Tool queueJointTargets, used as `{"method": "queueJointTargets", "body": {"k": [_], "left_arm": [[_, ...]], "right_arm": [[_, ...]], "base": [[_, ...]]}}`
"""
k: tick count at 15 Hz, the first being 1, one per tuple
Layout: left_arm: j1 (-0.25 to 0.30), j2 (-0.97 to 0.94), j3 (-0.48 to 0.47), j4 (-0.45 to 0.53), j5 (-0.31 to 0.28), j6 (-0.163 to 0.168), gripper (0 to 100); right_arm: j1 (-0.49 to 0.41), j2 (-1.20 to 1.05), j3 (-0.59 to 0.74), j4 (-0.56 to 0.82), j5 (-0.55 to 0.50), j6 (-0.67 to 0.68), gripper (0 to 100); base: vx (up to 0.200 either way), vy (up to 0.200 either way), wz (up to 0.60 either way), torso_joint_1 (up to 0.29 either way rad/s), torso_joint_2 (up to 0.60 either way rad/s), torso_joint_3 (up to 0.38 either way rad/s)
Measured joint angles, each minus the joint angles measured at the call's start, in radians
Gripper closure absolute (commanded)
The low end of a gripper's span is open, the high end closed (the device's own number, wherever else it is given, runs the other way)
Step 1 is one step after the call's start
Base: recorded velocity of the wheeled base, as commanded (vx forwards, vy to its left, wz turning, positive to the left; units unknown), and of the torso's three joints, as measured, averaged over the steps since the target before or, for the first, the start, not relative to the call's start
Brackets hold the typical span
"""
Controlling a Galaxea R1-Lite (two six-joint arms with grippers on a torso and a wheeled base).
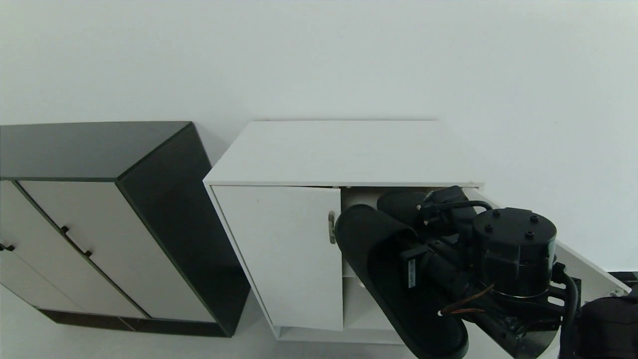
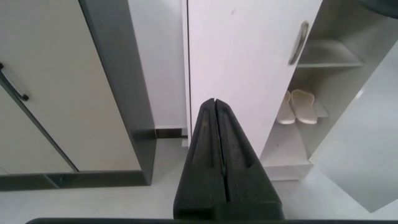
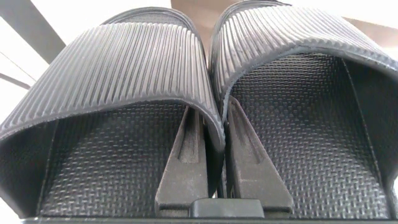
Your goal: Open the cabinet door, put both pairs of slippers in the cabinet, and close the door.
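Observation:
A pair of black ribbed slippers (image 1: 398, 279) hangs in front of the open right half of the white cabinet (image 1: 344, 149). My right gripper (image 3: 212, 115) is shut on the slippers' (image 3: 124, 81) touching inner edges, pinching both together. The cabinet's left door (image 1: 279, 249) is closed, with a metal handle (image 1: 331, 227) at its edge. Its right door (image 1: 583, 269) is swung wide open. A pair of white slippers (image 2: 298, 107) lies on a lower shelf inside. My left gripper (image 2: 214, 106) is shut and holds nothing, low in front of the closed left door (image 2: 249, 62).
A dark cabinet (image 1: 99, 149) with pale doors stands close to the left of the white one, with a narrow gap between them. A plain wall runs behind both. Bare floor (image 2: 93, 199) lies in front. An upper shelf (image 2: 326, 59) shows inside the white cabinet.

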Motion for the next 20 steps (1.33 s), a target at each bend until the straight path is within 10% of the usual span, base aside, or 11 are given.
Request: {"method": "queueJointTargets", "body": {"k": [20], "left_arm": [[0.000,0.000,0.000,0.000,0.000,0.000,100]], "right_arm": [[0.000,0.002,0.008,0.000,-0.002,-0.001,100]], "base": [[0.000,0.000,0.00,-0.162,0.49,0.324]]}}
